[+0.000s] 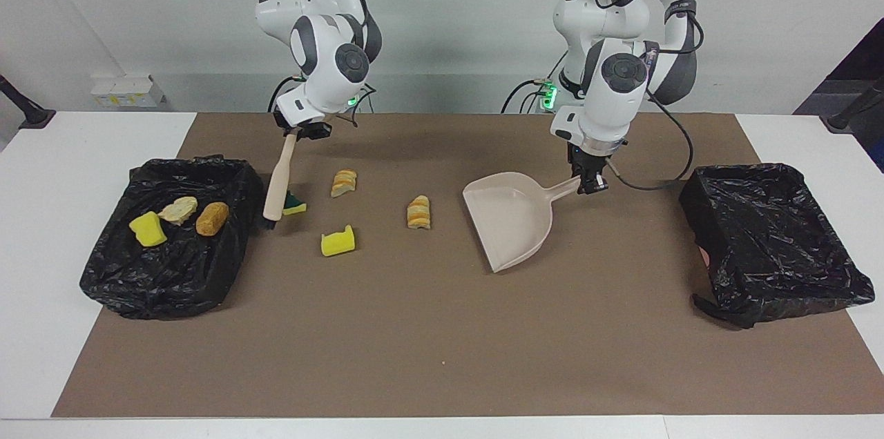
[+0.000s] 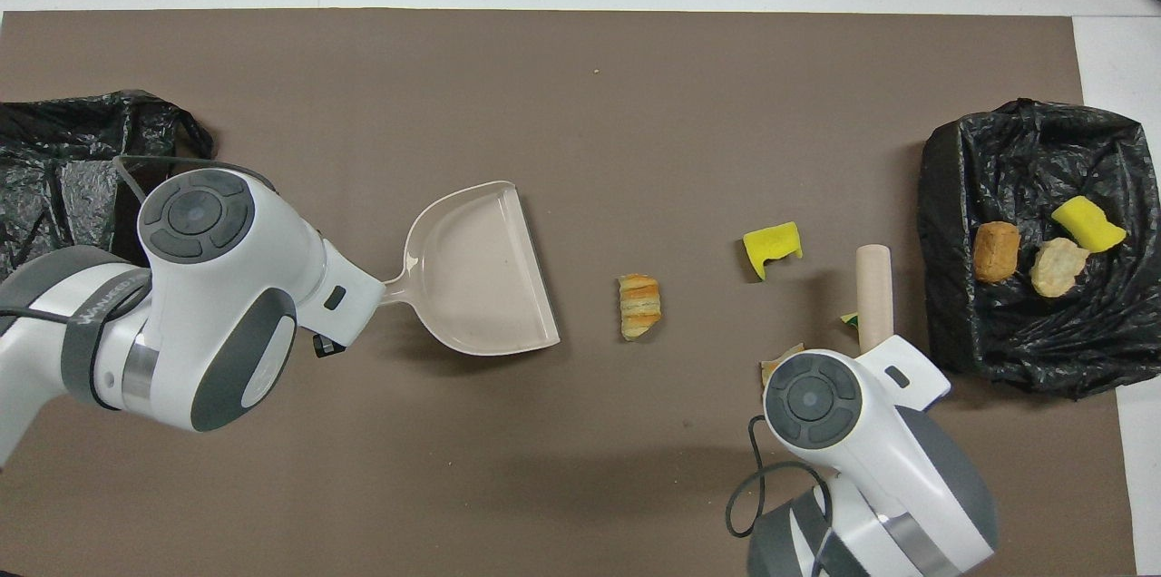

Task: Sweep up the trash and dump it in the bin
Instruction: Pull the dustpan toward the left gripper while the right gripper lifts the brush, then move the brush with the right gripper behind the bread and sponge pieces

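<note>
My right gripper [image 1: 304, 131] is shut on the top of the beige brush [image 1: 279, 177]. The brush slants down, its bristles low between the green-backed sponge scrap [image 1: 296, 205] and the trash-holding bin [image 1: 228, 266] at the right arm's end. Loose trash on the mat: a bread chunk [image 1: 343, 183], a yellow sponge piece [image 1: 338, 242] and a striped bread chunk [image 1: 418, 212]. My left gripper [image 1: 591, 183] is shut on the handle of the beige dustpan [image 1: 512, 218], whose mouth faces the scraps. In the overhead view the brush [image 2: 873, 296] hides most of the green scrap.
The bin [image 2: 948, 196] at the right arm's end holds a yellow sponge piece [image 1: 147, 228] and two bread chunks [image 1: 177, 209] [image 1: 211, 218]. A second black-lined bin [image 1: 770, 239] sits at the left arm's end. A brown mat [image 1: 428, 342] covers the table.
</note>
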Available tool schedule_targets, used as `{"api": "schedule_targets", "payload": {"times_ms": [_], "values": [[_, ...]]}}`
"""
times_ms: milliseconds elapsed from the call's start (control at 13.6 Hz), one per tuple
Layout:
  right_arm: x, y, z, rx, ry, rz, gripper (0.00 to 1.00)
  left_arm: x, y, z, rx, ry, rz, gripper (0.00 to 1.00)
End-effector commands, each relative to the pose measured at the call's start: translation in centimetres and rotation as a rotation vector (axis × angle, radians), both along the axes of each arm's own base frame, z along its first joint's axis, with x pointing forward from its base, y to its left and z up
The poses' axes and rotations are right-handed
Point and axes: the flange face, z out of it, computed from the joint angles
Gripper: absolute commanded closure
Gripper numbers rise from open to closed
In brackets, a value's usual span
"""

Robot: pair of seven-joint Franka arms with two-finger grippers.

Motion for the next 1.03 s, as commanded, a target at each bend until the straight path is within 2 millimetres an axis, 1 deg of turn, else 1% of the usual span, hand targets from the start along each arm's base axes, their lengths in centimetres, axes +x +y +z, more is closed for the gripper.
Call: {"api": "schedule_targets", "payload": {"times_ms": [0,221,295,369,442,516,590,664,737,811,885,959], "values": [[-1.4,-1.6,-0.3,0.000,-0.001,0.042,1.00,-0.8,0.3,0.3,0.006,-0.031,-0.016,1.00],[-2.1,-1.7,-0.7,-0.002,0.020,0.054,1.00,-0.7,0.3,0.4,0.005,-0.035,-0.016,1.00],[-2.7,-1.5,-1.5,-0.006,0.037,0.063,1.00,-0.7,0.2,0.4,0.003,-0.038,-0.019,1.00],[-2.8,-1.4,-2.2,0.007,0.042,0.071,1.00,-0.6,0.1,0.3,0.003,-0.038,-0.021,1.00],[-2.8,-1.2,-2.3,0.019,0.046,0.078,1.00,-0.8,0.0,0.1,0.005,-0.035,-0.026,1.00],[-2.9,-0.1,-2.3,0.045,0.050,0.085,1.00,-1.3,-1.5,0.0,0.013,-0.044,-0.062,1.00],[-3.0,1.3,-2.5,0.097,0.057,0.073,1.00,-1.2,-2.0,0.0,0.005,-0.061,-0.069,1.00],[-2.6,2.3,-2.5,0.147,0.053,0.055,1.00,-1.1,-2.1,-0.2,0.005,-0.063,-0.069,1.00],[-1.9,3.2,-2.3,0.181,0.047,0.039,1.00,-1.2,-2.3,-0.3,0.009,-0.056,-0.055,1.00],[-0.9,4.9,-1.9,0.214,0.050,0.025,1.00,-1.8,-2.5,-1.0,0.020,-0.036,-0.042,1.00],[0.0,6.1,-1.7,0.276,0.050,-0.013,1.00,-2.9,-3.8,-1.6,0.025,-0.029,-0.038,1.00],[0.7,7.1,-1.6,0.339,0.052,-0.061,1.00,-3.3,-4.2,-1.9,0.031,-0.024,-0.014,1.00]]}}
